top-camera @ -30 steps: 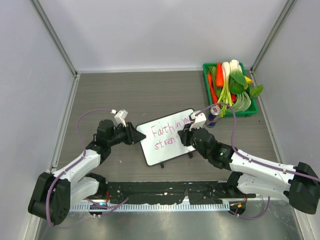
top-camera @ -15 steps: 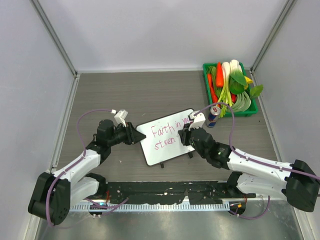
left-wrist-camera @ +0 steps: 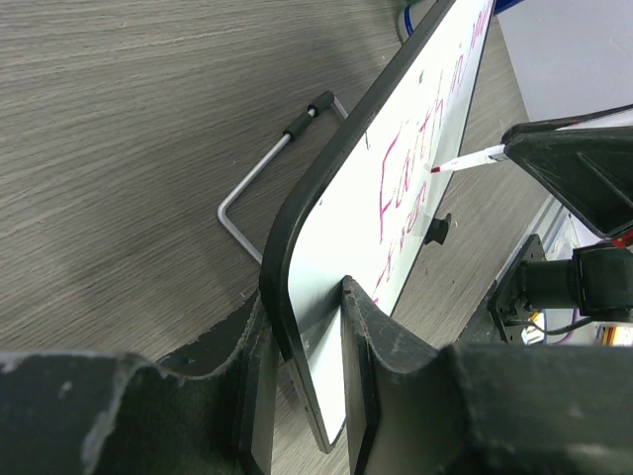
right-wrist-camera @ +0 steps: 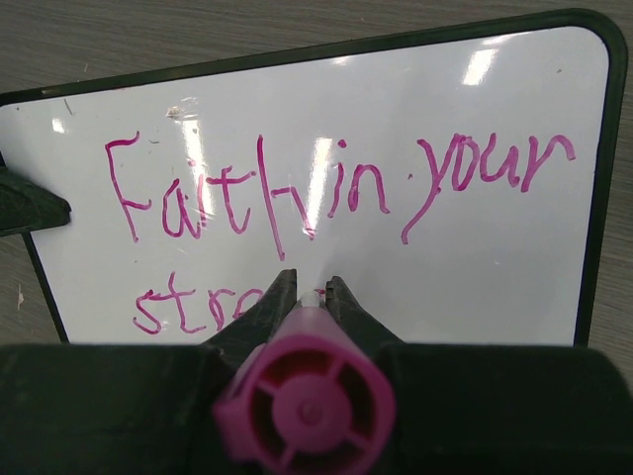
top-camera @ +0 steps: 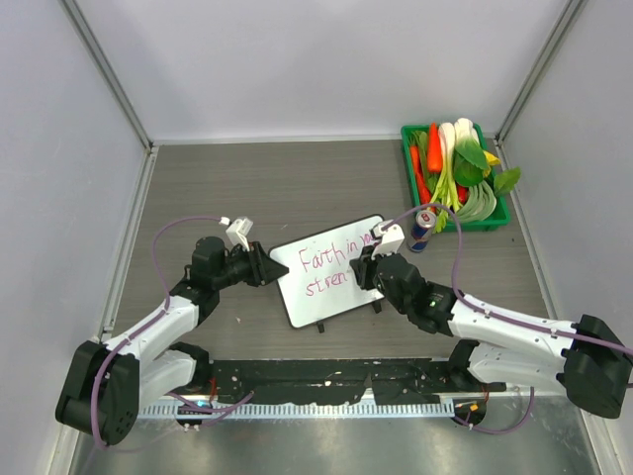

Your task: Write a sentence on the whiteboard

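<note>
- At the near edge, the left arm lies just as it did a second ago. The right arm's forearm has swung a little to the left.
- That swing has left the right gripper (right-wrist-camera: 309,284) in place over the right half of the whiteboard (top-camera: 315,299).
- The right gripper's fingers are closed around a pink marker (right-wrist-camera: 307,401). Its tip points at the lower line of writing, but whether it touches the surface cannot be told.
- The left gripper (left-wrist-camera: 305,302) is clamped on the whiteboard's left edge, with one finger on the face and one behind.
- The whiteboard stands tilted on its feet at mid-table, between the two grippers. It has not moved.
- The sentence (right-wrist-camera: 336,188) reads "Faith in your" on the top line.
- On the lower line, "str" shows from the right wrist and the rest is hidden by the fingers. From above, that line looks the same as before.
- A bent wire foot (left-wrist-camera: 262,178) juts out behind the board onto the table (top-camera: 247,183).
- A can (top-camera: 423,230) stands just beside the board's far right corner, close to the right gripper, so that side is tight.
- A green tray (top-camera: 406,163) of vegetables fills the far right corner, next to the right wall.
- Bare tabletop runs beyond the board to the back wall, and left to the side wall.
</note>
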Controlling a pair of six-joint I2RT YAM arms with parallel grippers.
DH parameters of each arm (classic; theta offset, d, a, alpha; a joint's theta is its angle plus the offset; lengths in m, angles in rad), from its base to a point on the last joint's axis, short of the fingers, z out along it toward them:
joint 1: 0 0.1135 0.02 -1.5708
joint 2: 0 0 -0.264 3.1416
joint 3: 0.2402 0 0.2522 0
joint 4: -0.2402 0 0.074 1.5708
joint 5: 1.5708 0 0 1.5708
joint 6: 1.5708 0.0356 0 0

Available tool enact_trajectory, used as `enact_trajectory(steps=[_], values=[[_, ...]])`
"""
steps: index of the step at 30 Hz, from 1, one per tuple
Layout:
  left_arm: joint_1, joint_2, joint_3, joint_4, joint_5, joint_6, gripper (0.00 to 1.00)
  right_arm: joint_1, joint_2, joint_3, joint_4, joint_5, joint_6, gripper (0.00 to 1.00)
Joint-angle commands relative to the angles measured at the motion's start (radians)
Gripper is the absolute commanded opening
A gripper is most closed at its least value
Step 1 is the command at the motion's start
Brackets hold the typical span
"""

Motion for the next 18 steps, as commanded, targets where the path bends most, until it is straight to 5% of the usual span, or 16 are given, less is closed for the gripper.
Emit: enact_trajectory(steps=[1, 18], values=[[0.005, 0.014, -0.009, -0.024, -0.053, 0.068, 0.00, -0.004, -0.020, -0.025, -0.002, -0.013, 0.012, 0.01], [0.005, 0.016, -0.008, -0.024, -0.053, 0.069, 0.00, -0.004, -0.029, -0.034, -0.025, 0.045, 0.024, 0.01]])
